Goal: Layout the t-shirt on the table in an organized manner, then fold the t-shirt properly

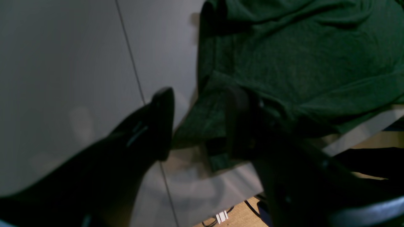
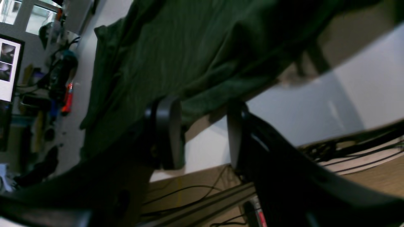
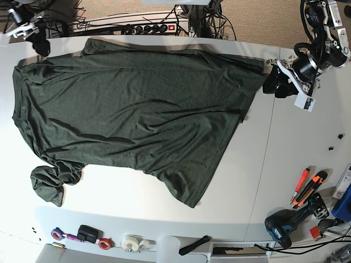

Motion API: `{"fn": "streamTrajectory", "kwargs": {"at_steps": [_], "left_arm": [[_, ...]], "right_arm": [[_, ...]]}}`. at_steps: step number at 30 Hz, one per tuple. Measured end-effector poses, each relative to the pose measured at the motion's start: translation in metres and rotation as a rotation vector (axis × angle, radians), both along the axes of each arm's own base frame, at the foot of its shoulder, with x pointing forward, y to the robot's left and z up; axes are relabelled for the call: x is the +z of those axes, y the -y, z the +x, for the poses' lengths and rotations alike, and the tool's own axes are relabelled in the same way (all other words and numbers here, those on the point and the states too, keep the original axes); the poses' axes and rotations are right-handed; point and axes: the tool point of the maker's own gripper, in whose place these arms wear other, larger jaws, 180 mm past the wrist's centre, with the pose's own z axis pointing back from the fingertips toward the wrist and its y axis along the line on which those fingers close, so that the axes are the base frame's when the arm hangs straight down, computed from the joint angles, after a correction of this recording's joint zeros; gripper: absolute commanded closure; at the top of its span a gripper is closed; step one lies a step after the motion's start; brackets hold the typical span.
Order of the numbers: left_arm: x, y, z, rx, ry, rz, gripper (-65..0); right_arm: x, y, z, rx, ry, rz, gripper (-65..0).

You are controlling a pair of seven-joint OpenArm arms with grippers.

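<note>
— White desk point(image 3: 263, 164), any words on things?
— None I can read. Shirt point(image 3: 126, 109) lies spread across it.
— Left gripper point(image 1: 199, 126)?
— Apart, at the shirt's corner, pinching nothing.
— Right gripper point(image 2: 205, 132)?
— Apart too, at its edge.

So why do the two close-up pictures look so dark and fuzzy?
Left wrist view: dim, and the left gripper is a blurred black shape against the t-shirt. Right wrist view: murky too, the right gripper smeared. Base view: bright and sharp, t-shirt and table both clear.
</note>
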Motion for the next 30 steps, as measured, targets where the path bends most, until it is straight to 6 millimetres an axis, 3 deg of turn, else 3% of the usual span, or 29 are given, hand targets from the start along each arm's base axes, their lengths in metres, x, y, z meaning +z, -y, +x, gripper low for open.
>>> {"fn": "streamTrajectory", "kwargs": {"at_steps": [3, 12, 30], "left_arm": [[0.001, 0.001, 0.0, 0.0, 0.003, -0.01, -27.1], [0.002, 0.003, 0.0, -0.02, 0.011, -0.01, -27.1], [0.002, 0.004, -0.001, -0.024, 0.008, -0.016, -27.1]], "right_arm": [[-0.005, -0.013, 0.007, 0.037, -0.001, 0.026, -24.9], [-0.04, -0.081, 0.011, 0.134, -0.04, 0.187, -24.9], [-0.059, -0.082, 0.004, 0.162, -0.151, 0.125, -24.9]]}}
